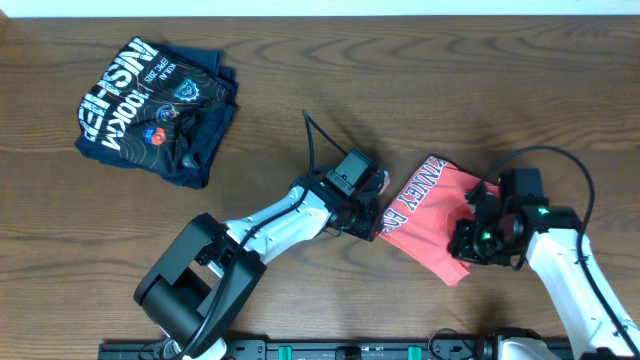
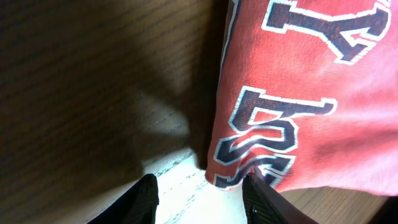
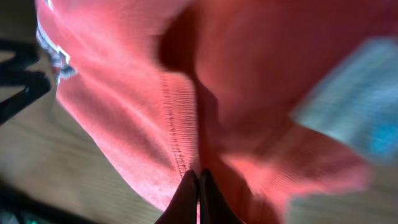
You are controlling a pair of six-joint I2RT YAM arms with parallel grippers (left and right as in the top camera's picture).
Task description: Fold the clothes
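Note:
The orange-red T-shirt (image 1: 425, 215) lies bunched on the wooden table right of centre, with white-edged dark lettering facing up. My left gripper (image 1: 372, 218) is at its left edge. In the left wrist view this gripper (image 2: 202, 200) is open, and the shirt's lettered corner (image 2: 298, 93) hangs just by the right finger. My right gripper (image 1: 472, 238) is at the shirt's right edge. In the right wrist view its fingers (image 3: 198, 198) are shut on a fold of the red fabric (image 3: 137, 118), with a seam running into them.
A dark navy folded shirt (image 1: 155, 110) with white lettering and colourful logos lies at the far left. The brown wooden table (image 1: 330, 70) surrounds both garments. A black rail runs along the front edge (image 1: 330, 350).

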